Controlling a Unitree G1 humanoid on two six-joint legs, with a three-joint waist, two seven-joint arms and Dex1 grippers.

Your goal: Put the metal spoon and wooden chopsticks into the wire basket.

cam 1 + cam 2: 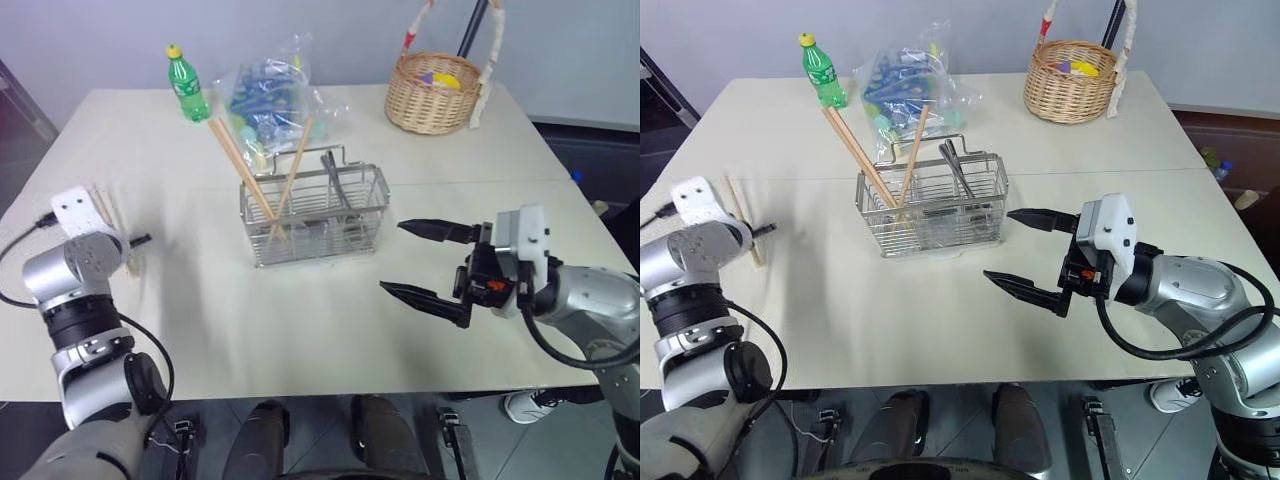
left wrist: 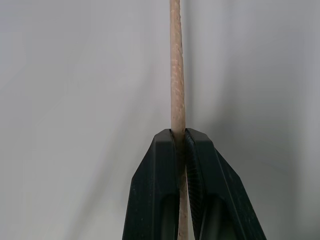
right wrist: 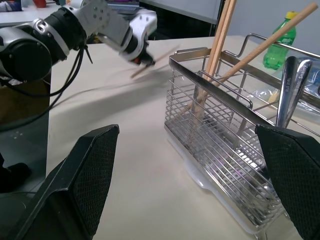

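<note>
Our left end effector (image 2: 181,150), near the surface's left edge, is clamped on one wooden chopstick (image 2: 176,75). We should lift it clear, tilt it upright and lower it into the wire basket (image 1: 315,215) at the surface's middle, beside the metal spoon (image 3: 289,90). Our right end effector (image 1: 425,262) hangs spread wide, empty.

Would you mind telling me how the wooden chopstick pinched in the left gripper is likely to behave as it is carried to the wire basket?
The chopstick runs straight beyond the left gripper, so probably stiff. It is thin, so likely light. Gripped near its middle, it may swivel. Dropped in the wire basket, it would probably lean like those there.
</note>
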